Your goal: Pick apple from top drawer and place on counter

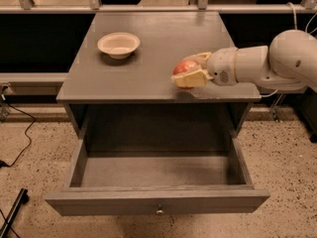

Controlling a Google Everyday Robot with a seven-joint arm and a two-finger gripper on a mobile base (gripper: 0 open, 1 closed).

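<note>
Retrieval done: top drawer (158,202) lying open, empty | apple (183,66) being gripped between fingers of gripper (187,71) over near-right counter (148,58) | set-down and release being awaited

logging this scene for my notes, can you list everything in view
apple: one, red-orange, in the gripper over the counter's front right part
bowl: one, cream-white, on the counter's back left
counter: one, grey, above the drawer
top drawer: one, grey, pulled open, small metal knob
floor: speckled beige, black cables at left
arm: one, white, from the right
gripper: one, cream fingers shut on the apple
</note>
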